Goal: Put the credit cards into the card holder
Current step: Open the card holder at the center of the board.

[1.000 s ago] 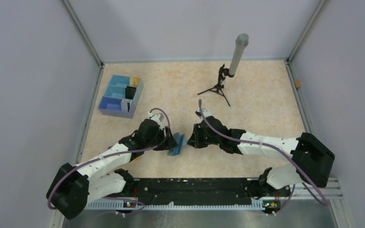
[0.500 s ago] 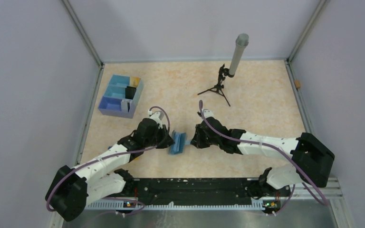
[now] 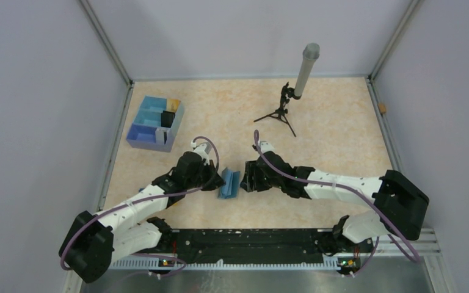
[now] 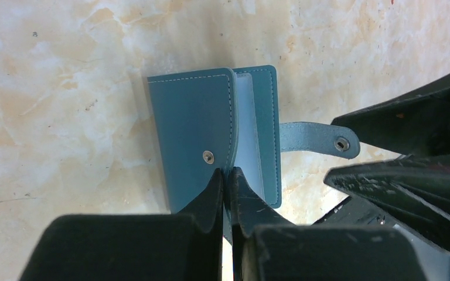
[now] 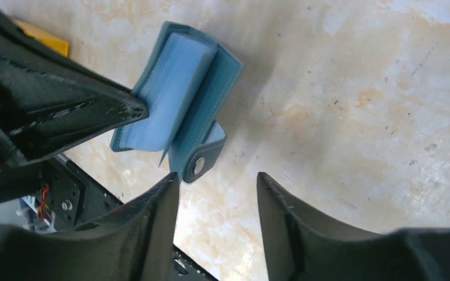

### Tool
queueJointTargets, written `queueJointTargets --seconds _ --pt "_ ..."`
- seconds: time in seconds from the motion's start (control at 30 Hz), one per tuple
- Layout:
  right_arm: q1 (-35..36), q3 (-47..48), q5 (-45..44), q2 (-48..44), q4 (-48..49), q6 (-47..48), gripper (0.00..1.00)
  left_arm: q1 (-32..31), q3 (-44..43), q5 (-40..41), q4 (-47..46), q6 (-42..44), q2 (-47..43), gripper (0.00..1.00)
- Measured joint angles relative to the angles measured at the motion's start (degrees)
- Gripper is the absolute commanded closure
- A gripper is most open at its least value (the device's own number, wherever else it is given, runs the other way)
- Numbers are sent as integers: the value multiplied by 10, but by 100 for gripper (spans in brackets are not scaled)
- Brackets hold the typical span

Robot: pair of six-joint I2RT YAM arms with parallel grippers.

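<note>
A marbled beige bench point(image 3: 330, 134) is seen enclosed by plain pale grey walls point(image 3: 250, 36). Near the middle of the top view, slightly below centre, the card holder point(image 3: 228, 184) is found between the two arm tips, standing partly open on the bench. In the left wrist view its teal front cover is shown with a small metal stud point(image 4: 208, 156), and pale blue sleeves point(image 5: 164, 99) are exposed behind it. The clasp strap point(image 4: 313, 137), ending in a metal snap, is stretched towards the right of that frame. The left pincer point(image 4: 227, 175) is pressed together on the lower edge of the front cover. The right pincer point(image 5: 218, 187) is held apart at the bottom of the right wrist view, just below the strap and clear of it. A blue partitioned tray point(image 3: 154, 122) is placed at the upper left of the bench; a yellow item point(image 3: 174, 104) and a black item point(image 3: 167, 118) are lodged in its right-hand compartments, too small to be identified. A small black tripod point(image 3: 279, 115) carrying a grey tube point(image 3: 305, 70) is set at the upper centre.
</note>
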State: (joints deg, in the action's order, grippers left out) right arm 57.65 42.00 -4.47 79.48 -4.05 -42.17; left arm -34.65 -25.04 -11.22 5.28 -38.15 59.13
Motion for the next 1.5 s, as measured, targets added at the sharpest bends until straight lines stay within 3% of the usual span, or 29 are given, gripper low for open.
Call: queueJointTargets --seconds 0.13,0.4,0.8,1.5 --pt "13 0 5 -14 18 0 38 0 2 -1 -2 -3 0 100" --pt "20 0 33 32 75 -20 34 0 9 -5 -14 -11 -2 100" --pt "23 0 62 87 146 -45 35 0 19 -10 -25 -25 -8 100" --pt "25 1 74 145 189 -64 35 0 23 -11 -23 -30 -12 100"
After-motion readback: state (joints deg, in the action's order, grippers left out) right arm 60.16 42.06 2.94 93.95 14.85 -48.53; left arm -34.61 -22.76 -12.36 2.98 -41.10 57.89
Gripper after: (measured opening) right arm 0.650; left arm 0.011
